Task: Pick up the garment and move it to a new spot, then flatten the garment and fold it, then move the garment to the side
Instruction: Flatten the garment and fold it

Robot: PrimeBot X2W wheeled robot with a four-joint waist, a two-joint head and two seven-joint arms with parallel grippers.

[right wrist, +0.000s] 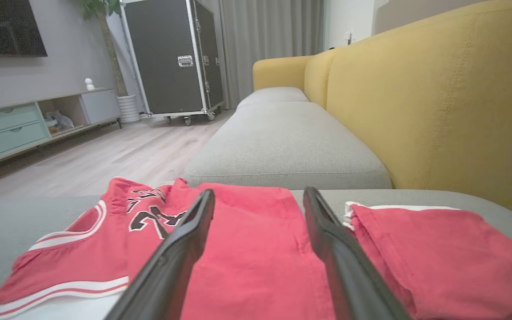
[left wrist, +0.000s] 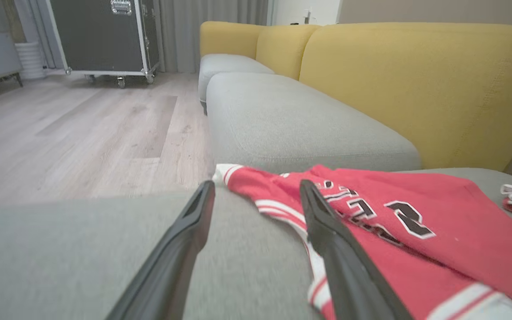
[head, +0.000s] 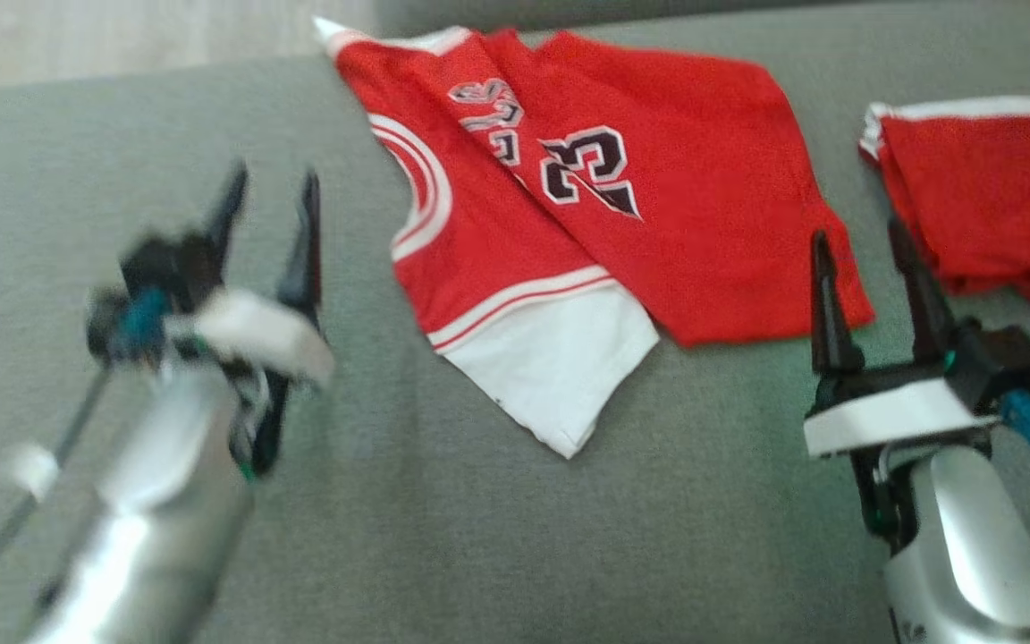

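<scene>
The jersey (head: 586,206) lies part-folded by the far edge of the sofa seat (head: 122,134). The left fingers (head: 305,241) and right fingers (head: 828,304) flank it, spread apart and empty, probably poised to take its corners.

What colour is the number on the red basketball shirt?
Black with a white edge; the number on the red basketball shirt shows best in the head view.
</scene>
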